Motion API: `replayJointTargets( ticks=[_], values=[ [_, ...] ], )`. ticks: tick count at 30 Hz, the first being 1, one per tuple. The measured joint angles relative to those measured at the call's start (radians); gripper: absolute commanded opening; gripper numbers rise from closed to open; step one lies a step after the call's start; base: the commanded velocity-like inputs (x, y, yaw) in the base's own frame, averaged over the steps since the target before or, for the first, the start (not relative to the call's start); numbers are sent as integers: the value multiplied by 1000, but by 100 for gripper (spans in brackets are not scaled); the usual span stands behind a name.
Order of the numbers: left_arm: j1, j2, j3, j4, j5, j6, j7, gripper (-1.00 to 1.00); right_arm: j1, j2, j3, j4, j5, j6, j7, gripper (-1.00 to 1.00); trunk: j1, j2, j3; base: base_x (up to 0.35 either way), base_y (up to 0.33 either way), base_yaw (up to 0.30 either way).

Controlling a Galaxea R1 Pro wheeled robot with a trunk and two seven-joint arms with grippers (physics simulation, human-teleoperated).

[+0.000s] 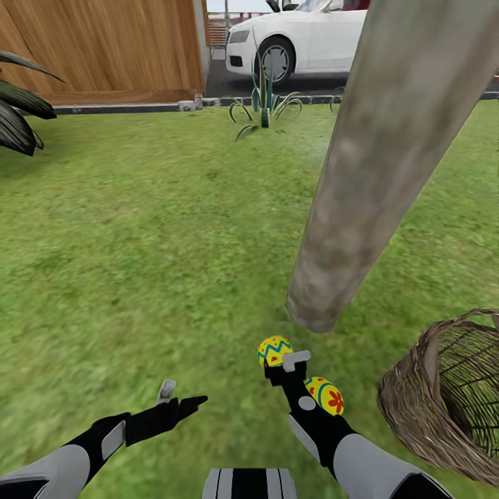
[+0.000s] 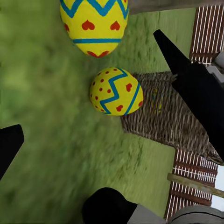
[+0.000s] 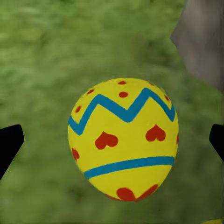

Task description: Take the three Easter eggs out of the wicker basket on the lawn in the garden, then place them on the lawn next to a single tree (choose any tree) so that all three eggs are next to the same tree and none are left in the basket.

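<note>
The left hand (image 1: 181, 397) hovered over the lawn (image 1: 138, 242), fingers apart, holding nothing. Just beyond the right hand (image 1: 287, 364), whose fingers were also apart, a heart-marked egg (image 1: 274, 350) lay on the grass near the tree (image 1: 374, 180). A flower-marked egg (image 1: 326, 396) lay beside the right wrist. The wicker basket (image 1: 416, 409) stood further right; a yellow egg inside it showed through the weave. Risk: a careless arm movement could knock either egg rolling away.
</note>
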Motion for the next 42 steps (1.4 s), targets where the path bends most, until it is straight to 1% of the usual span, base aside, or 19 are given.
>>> replayJointTargets(
  ticks=[2,6,8,9,11,13,15,19,24,33,34,39,42],
  values=[
    [0,0,0,0,0,0,9,100,0,0,0,1,0,0,0,100,0,0,0,0,0,0],
    [0,0,0,3,2,0,46,100,0,-1,0,1,0,0,-1,100,0,0,0,0,0,0],
    [0,-1,0,3,2,-1,75,100,0,-1,0,1,0,0,0,100,0,0,0,-3,0,0],
    [6,-7,3,8,8,-6,69,100,6,5,6,7,0,-6,3,100,0,0,0,0,0,0],
    [6,-18,5,8,10,-17,65,100,17,16,0,18,0,-17,0,100,0,0,0,0,0,0],
    [7,-29,4,8,8,-28,66,100,29,17,-2,29,-1,-24,-1,100,0,0,0,0,0,0],
    [7,-36,5,8,6,-37,69,100,39,9,-4,41,-3,-24,-1,100,-1,0,8,0,0,0],
    [8,-30,6,8,6,-54,72,100,44,4,-5,60,-5,-23,-2,100,-3,1,23,0,0,0],
    [8,-30,5,8,5,-55,76,100,44,7,-2,63,-5,-20,-2,100,-5,3,42,0,0,0],
    [8,-29,5,8,4,-56,126,100,44,8,-2,64,-5,-19,-2,100,-9,5,77,-10,0,0],
    [8,-29,4,8,3,-56,161,100,44,9,-2,65,-5,-19,-2,100,-9,5,81,-209,0,0],
    [8,-26,5,8,3,-53,164,100,44,11,-2,66,-5,-19,-2,100,-11,6,100,-224,0,0],
    [8,-16,7,8,6,-48,164,100,44,12,-2,67,-4,-19,-2,100,-13,7,112,-32,0,0]
  ],
)
